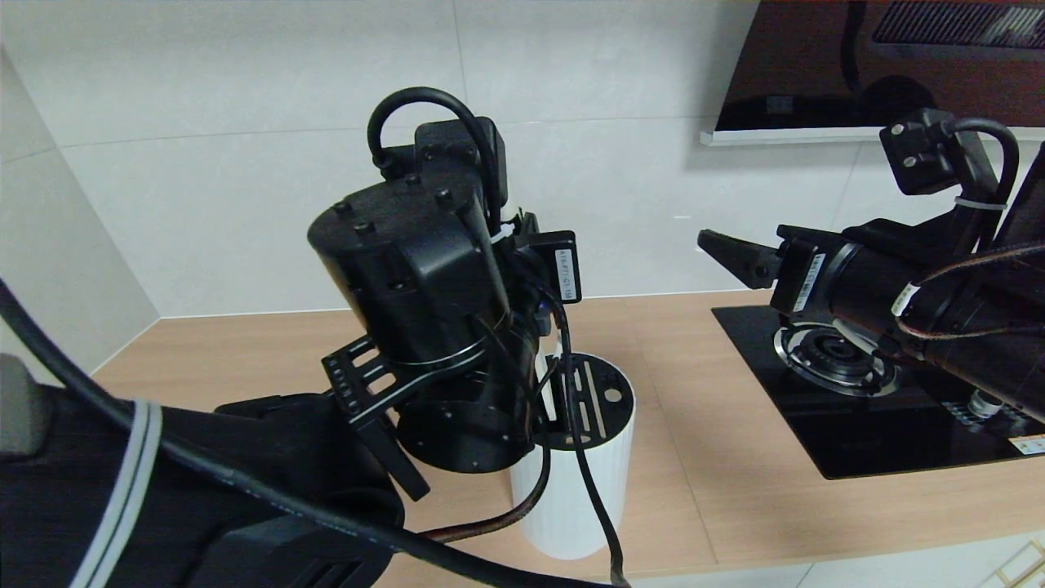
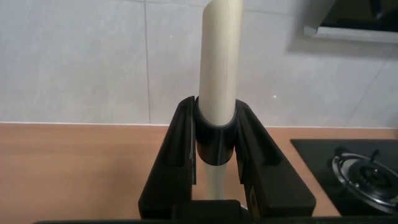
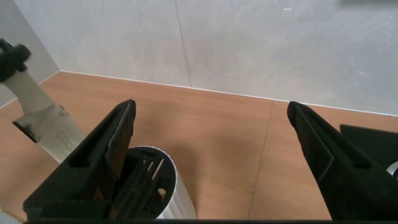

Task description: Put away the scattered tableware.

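- The left hand (image 2: pixel 216 111) is clamped shut on a pale-handled knife (image 2: pixel 219 56), gripping near the dark band on the handle. The knife hangs tilted above the left side of the white slotted holder (image 1: pixel 575 482), which stands near the front of the desk (image 1: pixel 702 457).
- The blade tip is hidden behind a finger of the other hand, so I cannot tell whether it has entered a slot.
- Main risk: with the knife slanted, its tip could meet the black top between slots and skid off, or wedge at an angle.
- Pushing down while misaligned could tip or shove the holder, a tall, light-looking cylinder close to the desk's near edge.
- The grip is narrow and on a smooth round handle, so the knife could swivel or slip between the fingers if the tip catches.
- The right hand (image 3: pixel 210 109) is spread wide with nothing in it, raised to the right of the holder near the hob (image 1: pixel 857 441). Crowding the left arm could cause a bump.
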### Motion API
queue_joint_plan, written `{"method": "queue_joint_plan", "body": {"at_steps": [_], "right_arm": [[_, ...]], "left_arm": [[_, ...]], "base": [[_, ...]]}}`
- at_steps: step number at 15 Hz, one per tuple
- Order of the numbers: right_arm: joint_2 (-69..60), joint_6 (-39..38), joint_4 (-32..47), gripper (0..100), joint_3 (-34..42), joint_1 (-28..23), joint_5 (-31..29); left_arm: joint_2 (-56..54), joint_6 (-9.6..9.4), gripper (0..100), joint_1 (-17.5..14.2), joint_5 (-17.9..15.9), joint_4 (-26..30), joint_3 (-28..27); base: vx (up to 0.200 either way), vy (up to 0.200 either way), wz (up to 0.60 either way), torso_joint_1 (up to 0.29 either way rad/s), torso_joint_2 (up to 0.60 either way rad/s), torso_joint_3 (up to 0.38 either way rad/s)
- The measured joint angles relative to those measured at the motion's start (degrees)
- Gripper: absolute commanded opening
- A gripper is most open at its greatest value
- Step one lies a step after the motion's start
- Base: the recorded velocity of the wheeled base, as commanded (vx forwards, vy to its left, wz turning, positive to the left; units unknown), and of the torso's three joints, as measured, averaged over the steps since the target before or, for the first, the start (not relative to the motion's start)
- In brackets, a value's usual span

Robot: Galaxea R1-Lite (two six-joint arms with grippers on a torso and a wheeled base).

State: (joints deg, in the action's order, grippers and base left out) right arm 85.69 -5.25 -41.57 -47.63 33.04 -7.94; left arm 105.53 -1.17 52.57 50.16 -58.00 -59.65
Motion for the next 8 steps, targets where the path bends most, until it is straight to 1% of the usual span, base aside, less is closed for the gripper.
{"method": "queue_joint_plan", "body": {"at_steps": [6,8], "right_arm": [[0.1,0.0,0.0,100,0.0,0.0,0.0],[0.1,0.0,0.0,100,0.1,0.0,0.0]], "left_arm": [[2.9,0.35,0,0.1,0.1,-0.1,1.3],[3.9,0.82,0,0.4,0.1,-0.4,2.0]], "base": [[0.0,0.0,0.0,0.0,0.0,0.0],[0.0,0.0,0.0,0.0,0.0,0.0]]}}
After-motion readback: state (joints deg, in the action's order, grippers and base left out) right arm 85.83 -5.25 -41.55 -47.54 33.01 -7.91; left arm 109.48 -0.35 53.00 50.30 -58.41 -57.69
